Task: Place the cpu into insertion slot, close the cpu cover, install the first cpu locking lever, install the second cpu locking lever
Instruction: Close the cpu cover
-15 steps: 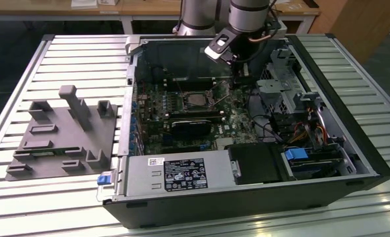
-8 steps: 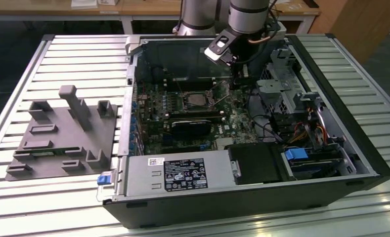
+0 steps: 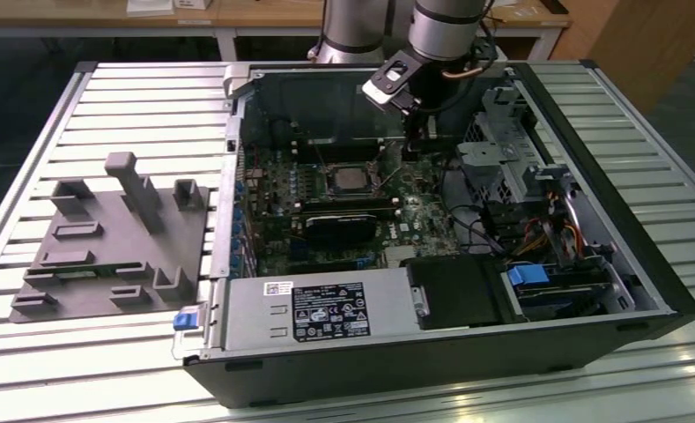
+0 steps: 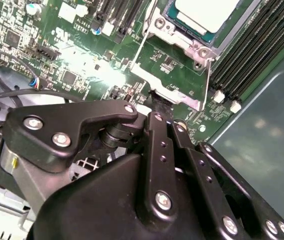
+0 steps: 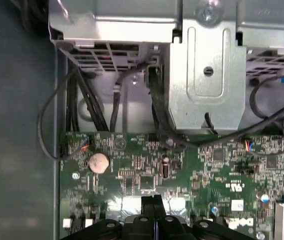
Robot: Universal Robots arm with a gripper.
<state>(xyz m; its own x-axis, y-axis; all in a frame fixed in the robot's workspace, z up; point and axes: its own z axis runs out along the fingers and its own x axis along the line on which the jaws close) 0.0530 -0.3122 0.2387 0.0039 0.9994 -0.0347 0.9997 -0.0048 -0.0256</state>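
Cpu (image 4: 207, 12) half out of frame

A pale slatted table (image 3: 124, 88) holds two things. A big open computer case (image 3: 441, 370) sits right under the jaws. A grey plastic stand (image 3: 112, 256) lies well away from the jaws, toward the exterior view's left.

Cpu (image 3: 350, 179) in insertion slot (image 3: 320, 180), arm (image 3: 441, 35) alongside
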